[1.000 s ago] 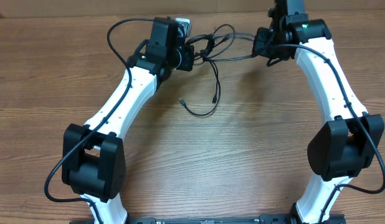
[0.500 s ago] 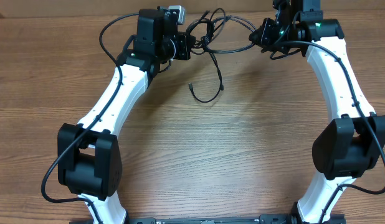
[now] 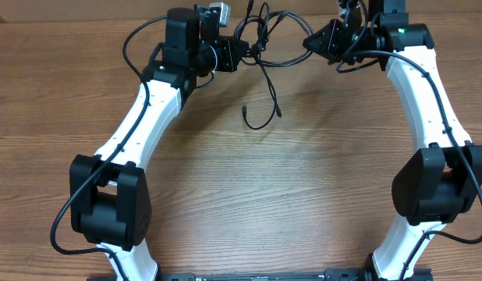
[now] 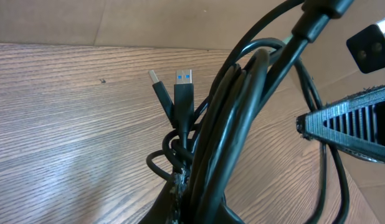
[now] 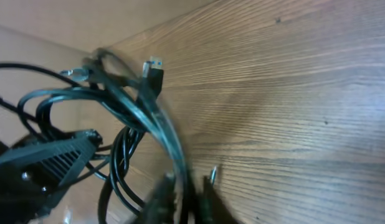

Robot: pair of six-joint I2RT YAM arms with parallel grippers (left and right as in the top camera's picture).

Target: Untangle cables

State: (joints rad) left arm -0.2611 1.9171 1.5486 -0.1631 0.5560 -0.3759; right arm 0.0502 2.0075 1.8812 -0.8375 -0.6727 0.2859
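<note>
The cables are now carried nearer the far edge of the worktop, still tangled. The left gripper stays clamped on them; whether the right gripper grips, I cannot tell.

Overhead view. The table lies open across its wide middle and near part, between the left arm and right arm, which wall off either side. At the far edge the cables stretch between left gripper and right gripper, closing that gap; two loose ends trail from the tangle toward the centre.
</note>
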